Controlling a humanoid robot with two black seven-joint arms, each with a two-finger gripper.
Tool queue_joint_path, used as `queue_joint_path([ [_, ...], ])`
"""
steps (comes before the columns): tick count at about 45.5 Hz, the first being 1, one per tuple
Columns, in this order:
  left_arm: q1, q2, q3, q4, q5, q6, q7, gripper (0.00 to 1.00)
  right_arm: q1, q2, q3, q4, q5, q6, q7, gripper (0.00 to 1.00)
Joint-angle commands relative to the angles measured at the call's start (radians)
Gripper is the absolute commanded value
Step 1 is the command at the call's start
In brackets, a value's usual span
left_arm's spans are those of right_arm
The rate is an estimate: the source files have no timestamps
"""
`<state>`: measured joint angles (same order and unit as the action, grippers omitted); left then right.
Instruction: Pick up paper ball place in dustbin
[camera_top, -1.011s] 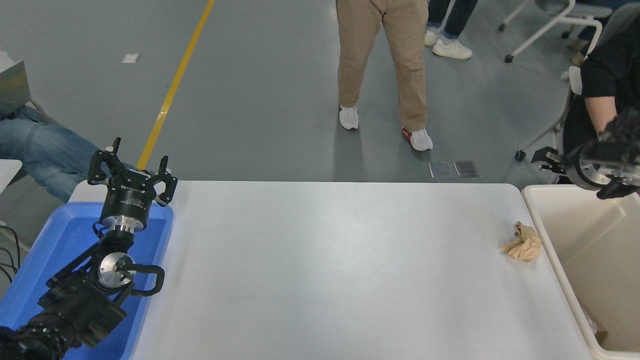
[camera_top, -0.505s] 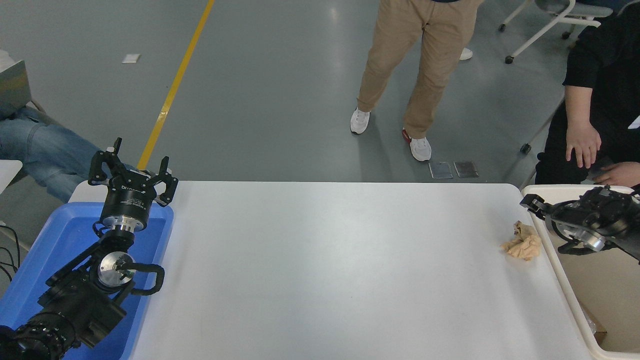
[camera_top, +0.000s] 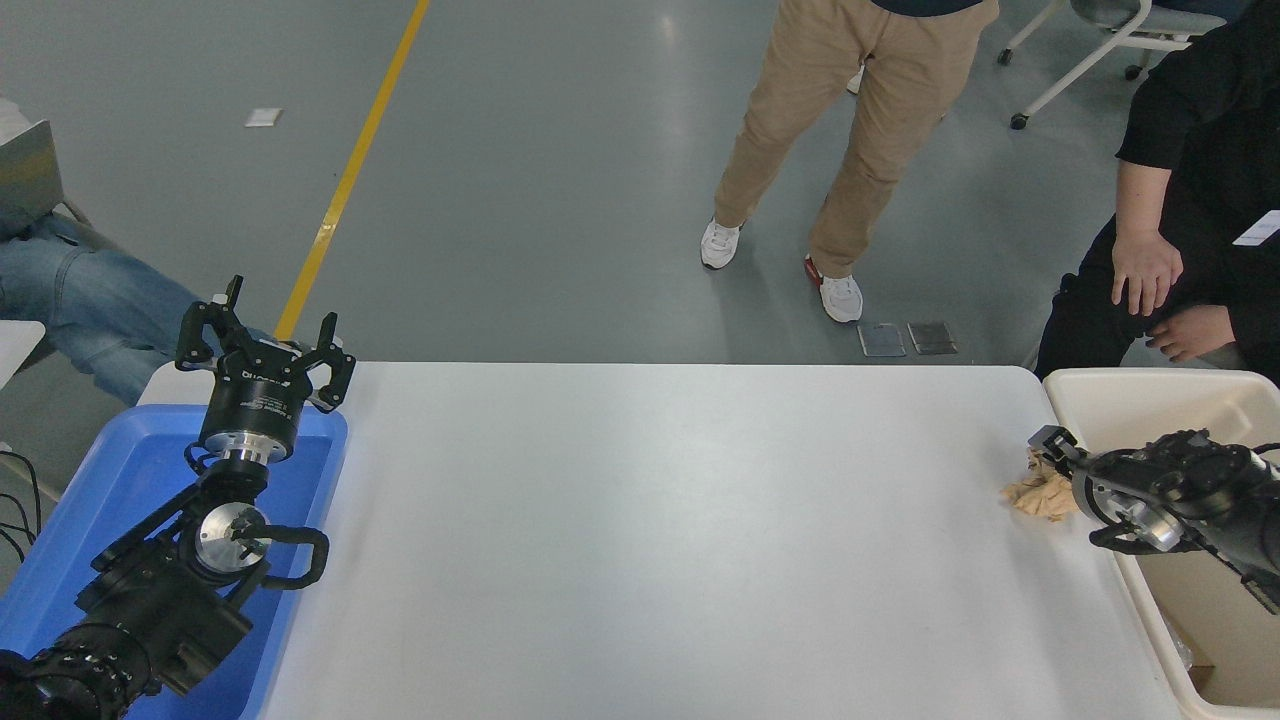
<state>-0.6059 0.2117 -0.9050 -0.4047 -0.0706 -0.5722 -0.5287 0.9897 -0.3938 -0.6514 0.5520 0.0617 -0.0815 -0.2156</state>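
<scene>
There, the paper ball (camera_top: 1038, 494) lies on the white table (camera_top: 650, 540) near its right edge, just beside the dustbin (camera_top: 1130, 395). The right gripper (camera_top: 1052, 447) reaches over it; its fingers are apart. The left gripper (camera_top: 262, 345), fingers spread, sits over the blue tray (camera_top: 90, 500).

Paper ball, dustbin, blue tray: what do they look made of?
Paper ball: tan kraft-type paper, matte, sharply creased and lumpy. Dustbin: looks like cream moulded plastic, with smooth walls, a thick rounded rim and a slight sheen. Blue tray: probably plastic too, uniform glossy blue with rounded corners. Right gripper is at the ball.
</scene>
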Motion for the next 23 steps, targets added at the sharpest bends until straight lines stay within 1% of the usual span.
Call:
queue_joint_path([
  [1, 0.000, 0.000, 0.000, 0.000, 0.000, 0.000, 0.001, 0.99, -0.006, 0.006, 0.015, -0.007, 0.000, -0.015, 0.001, 1.00],
  [6, 0.000, 0.000, 0.000, 0.000, 0.000, 0.000, -0.001, 0.99, -0.009, 0.021, 0.015, -0.011, -0.002, -0.035, 0.001, 1.00],
  [18, 0.000, 0.000, 0.000, 0.000, 0.000, 0.000, 0.001, 0.99, -0.016, 0.039, 0.015, -0.014, -0.014, -0.049, 0.004, 0.93],
  [21, 0.000, 0.000, 0.000, 0.000, 0.000, 0.000, -0.001, 0.99, -0.017, 0.039, 0.015, -0.014, -0.017, -0.050, 0.004, 0.84],
  [23, 0.000, 0.000, 0.000, 0.001, 0.000, 0.000, -0.001, 0.99, -0.019, 0.039, 0.013, -0.012, -0.017, -0.049, 0.004, 0.75],
])
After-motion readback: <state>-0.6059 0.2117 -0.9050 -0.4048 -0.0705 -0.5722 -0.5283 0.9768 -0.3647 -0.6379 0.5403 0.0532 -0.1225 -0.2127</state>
